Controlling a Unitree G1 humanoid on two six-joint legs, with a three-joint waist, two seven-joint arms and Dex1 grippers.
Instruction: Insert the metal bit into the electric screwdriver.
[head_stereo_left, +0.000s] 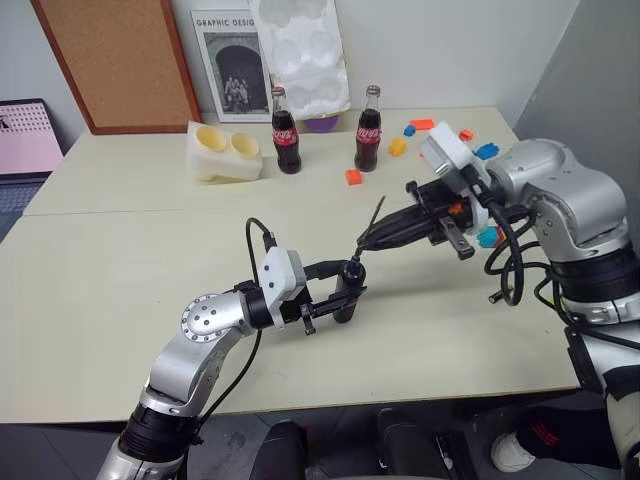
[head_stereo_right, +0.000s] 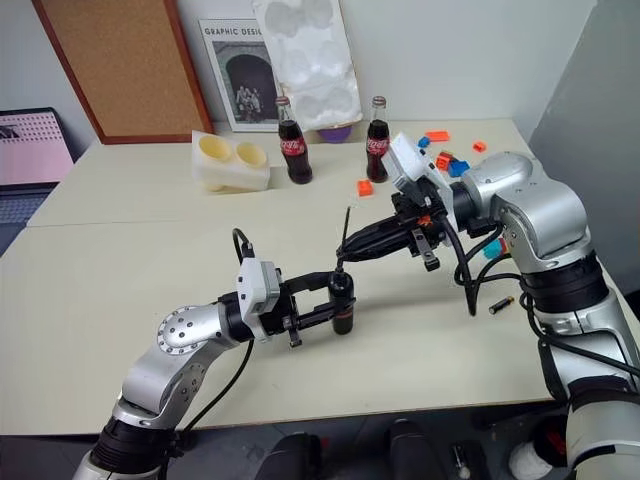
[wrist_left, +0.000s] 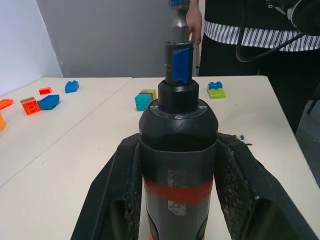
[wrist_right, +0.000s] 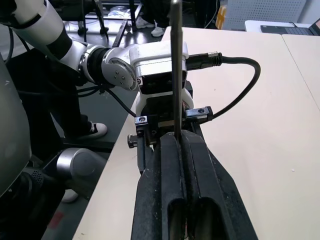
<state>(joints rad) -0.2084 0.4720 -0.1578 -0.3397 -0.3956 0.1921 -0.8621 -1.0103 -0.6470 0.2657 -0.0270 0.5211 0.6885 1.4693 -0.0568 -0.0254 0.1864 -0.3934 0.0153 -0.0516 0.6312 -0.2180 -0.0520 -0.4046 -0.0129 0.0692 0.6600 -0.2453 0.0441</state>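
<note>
The left gripper (head_stereo_left: 338, 296) is clamped on the upright screwdriver (head_stereo_left: 347, 288) above the table (head_stereo_left: 120, 300). The right gripper (head_stereo_left: 372, 240) pinches the bit (head_stereo_left: 374, 214) just above its blue tip; it should line the bit up, then press slowly.

The pen-shaped black electric screwdriver with red and grey bands (wrist_left: 178, 150) is cut off at six o'clock in the left wrist view, its lower body lost below the frame edge, and the black fingers (wrist_left: 112, 200) of the left gripper (wrist_left: 178, 220) hide its flanks. The thin dark grey metal bit (wrist_right: 175, 65) runs out of the right wrist view at twelve o'clock, so its upper end is unseen; its lower end is buried between the pressed fingers of the right gripper (wrist_right: 181, 145). A person in a striped top (wrist_left: 250, 35) is cropped at twelve o'clock.
</note>
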